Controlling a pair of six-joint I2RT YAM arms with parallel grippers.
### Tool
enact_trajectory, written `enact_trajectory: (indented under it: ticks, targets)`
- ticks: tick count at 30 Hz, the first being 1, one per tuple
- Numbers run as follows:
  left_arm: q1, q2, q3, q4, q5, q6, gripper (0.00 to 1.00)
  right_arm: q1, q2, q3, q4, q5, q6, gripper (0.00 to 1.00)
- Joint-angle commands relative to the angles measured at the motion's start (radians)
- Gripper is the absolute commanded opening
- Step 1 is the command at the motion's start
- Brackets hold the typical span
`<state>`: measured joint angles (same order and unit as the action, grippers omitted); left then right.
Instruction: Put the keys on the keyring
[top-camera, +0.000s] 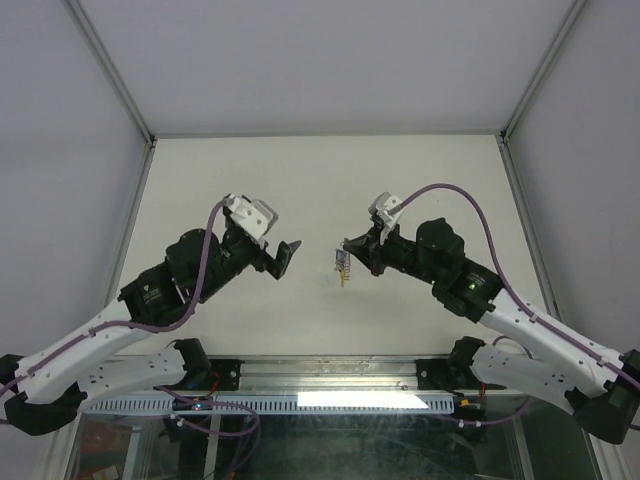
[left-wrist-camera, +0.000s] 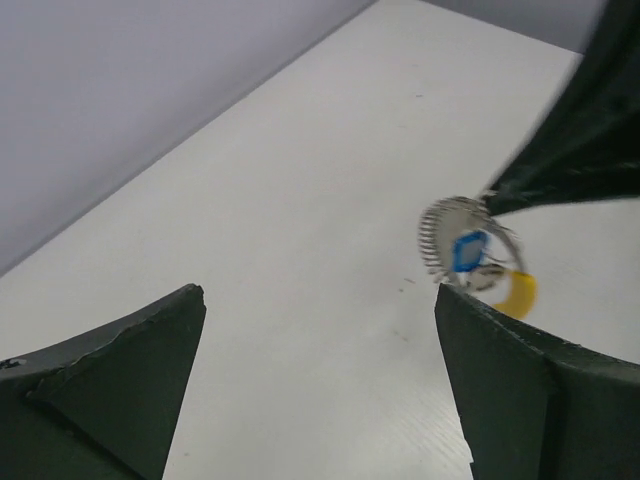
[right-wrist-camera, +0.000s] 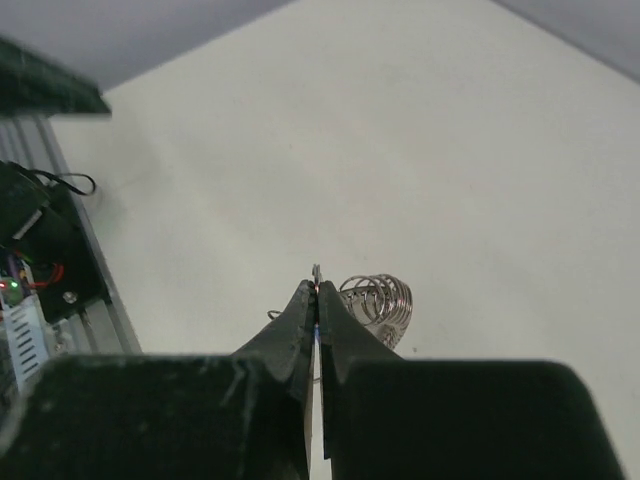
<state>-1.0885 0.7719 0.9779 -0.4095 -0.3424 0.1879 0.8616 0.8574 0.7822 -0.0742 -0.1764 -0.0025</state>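
The keyring (left-wrist-camera: 447, 222), a ribbed silver ring with a yellow segment (left-wrist-camera: 518, 293), hangs high above the table from my right gripper (top-camera: 352, 247), which is shut on its upper edge. A key with a blue head (left-wrist-camera: 468, 250) sits inside the ring. In the right wrist view the shut gripper (right-wrist-camera: 317, 293) pinches a thin metal edge, with the ring's coils (right-wrist-camera: 380, 298) just to its right. My left gripper (left-wrist-camera: 318, 295) is open with nothing between its fingers. It stands a little left of the keyring (top-camera: 343, 266), apart from it. Other keys do not show clearly.
White table (top-camera: 320, 190) with pale walls on the left, far and right sides. The metal rail (top-camera: 330, 385) and both arm bases lie along the near edge. Electronics and wiring (right-wrist-camera: 30, 270) show by the rail in the right wrist view.
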Motion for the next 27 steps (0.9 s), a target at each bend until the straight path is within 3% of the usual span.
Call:
enact_trajectory:
  ticks: [1, 5, 10, 18, 27]
  targets:
    - [0.222, 0.027, -0.013, 0.076, 0.086, -0.135, 0.99, 0.001, 0.015, 0.103, -0.214, 0.151, 0.015, 0.0]
    - [0.364, 0.055, -0.033, 0.084, 0.216, -0.183, 0.99, 0.001, 0.083, 0.186, -0.396, 0.226, 0.03, 0.0]
    - [0.392, 0.092, -0.032, 0.07, 0.236, -0.196, 0.99, -0.002, 0.201, 0.247, -0.523, 0.26, 0.042, 0.0]
    - [0.423, 0.142, -0.012, -0.031, 0.192, -0.232, 0.99, -0.012, 0.452, 0.325, -0.477, 0.265, 0.007, 0.0]
    - [0.566, 0.109, -0.058, -0.038, 0.285, -0.274, 0.99, -0.043, 0.668, 0.383, -0.294, 0.211, 0.007, 0.0]
